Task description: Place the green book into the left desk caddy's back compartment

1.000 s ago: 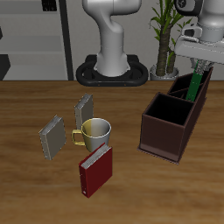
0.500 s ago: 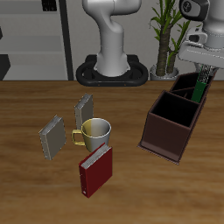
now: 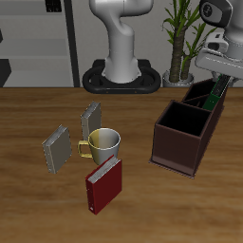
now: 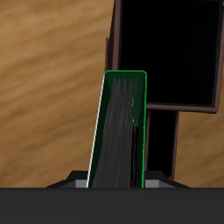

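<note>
Gripper (image 3: 219, 76) pinching green book (image 3: 216, 90) upright over back compartment (image 3: 205, 98) of left desk caddy (image 3: 187, 140), lower edge just inside; risk of snagging on divider (image 4: 160, 107) or wall if tilted at release.

Green book (image 4: 121, 131) upright, over caddy (image 4: 166, 109) divider, w/ wood table (image 4: 52, 79) beside.

The end effector (image 3: 220, 74) is cut by the exterior picture's edge, its fingers in view. Below it, the green book (image 3: 216, 89) drops behind the left desk caddy (image 3: 186, 136) wall, lower end hidden.
</note>
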Available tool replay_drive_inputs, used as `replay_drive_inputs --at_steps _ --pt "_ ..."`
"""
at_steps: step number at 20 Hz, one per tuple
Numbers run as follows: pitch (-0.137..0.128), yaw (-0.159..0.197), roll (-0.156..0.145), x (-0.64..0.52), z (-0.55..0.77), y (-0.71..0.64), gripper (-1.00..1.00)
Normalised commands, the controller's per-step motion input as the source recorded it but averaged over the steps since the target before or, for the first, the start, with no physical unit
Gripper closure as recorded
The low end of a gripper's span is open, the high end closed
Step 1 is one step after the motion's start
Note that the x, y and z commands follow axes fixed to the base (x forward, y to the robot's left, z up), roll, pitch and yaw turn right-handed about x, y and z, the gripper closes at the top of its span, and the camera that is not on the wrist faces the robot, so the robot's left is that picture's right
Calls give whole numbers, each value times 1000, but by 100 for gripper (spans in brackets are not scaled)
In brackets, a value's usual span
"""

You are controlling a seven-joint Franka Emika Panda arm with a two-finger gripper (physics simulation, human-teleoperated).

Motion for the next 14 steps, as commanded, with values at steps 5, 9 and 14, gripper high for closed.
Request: replay_drive_inputs --at_steps 5,9,14 --pt "-5 -26 -26 -70 163 -196 -100" --pt "-7 -1 -5 -83 170 -128 -100" --pt "-37 16 15 -189 280 -93 -100"
